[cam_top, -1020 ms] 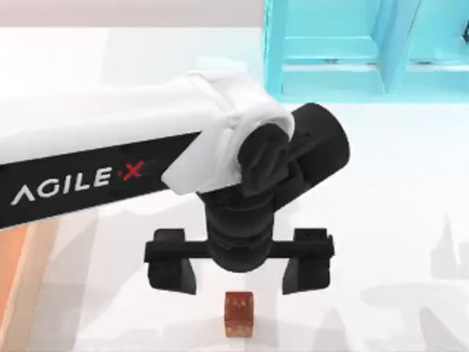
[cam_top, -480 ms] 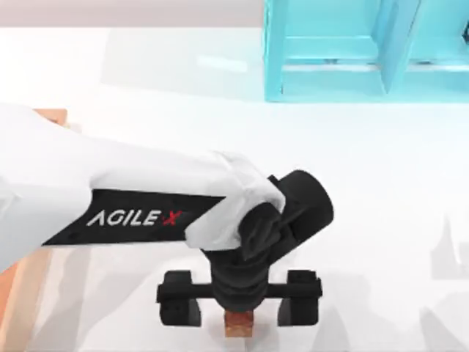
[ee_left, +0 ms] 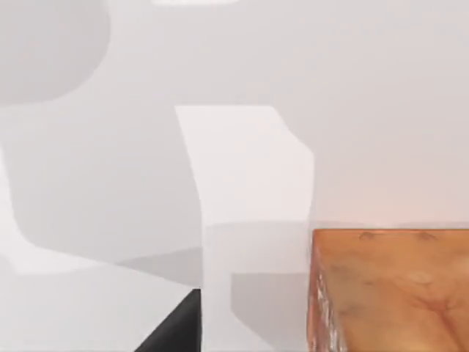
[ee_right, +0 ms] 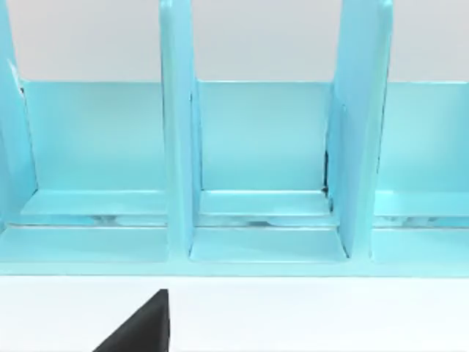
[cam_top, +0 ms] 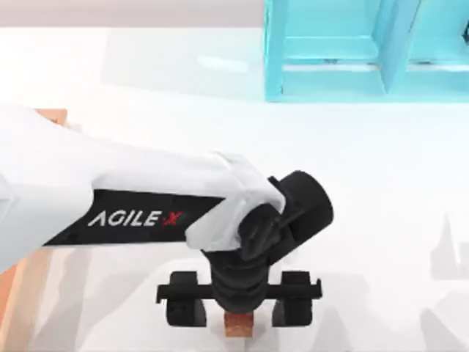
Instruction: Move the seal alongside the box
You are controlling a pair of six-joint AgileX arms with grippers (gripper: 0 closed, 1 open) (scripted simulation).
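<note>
We note seal: glossy reddish-brown surface, marbled with faint pale marks, like polished stone or lacquered wood. Box: light wood rim, matt, orange-brown tone. Left gripper: matt black plastic, smooth. Our left arm shell: smooth white plastic, slight sheen, with black panel. Tabletop: smooth white, semi-gloss, carrying soft reflections. Shelf structure: turquoise, smooth, plastic-like, lightly glossy.
</note>
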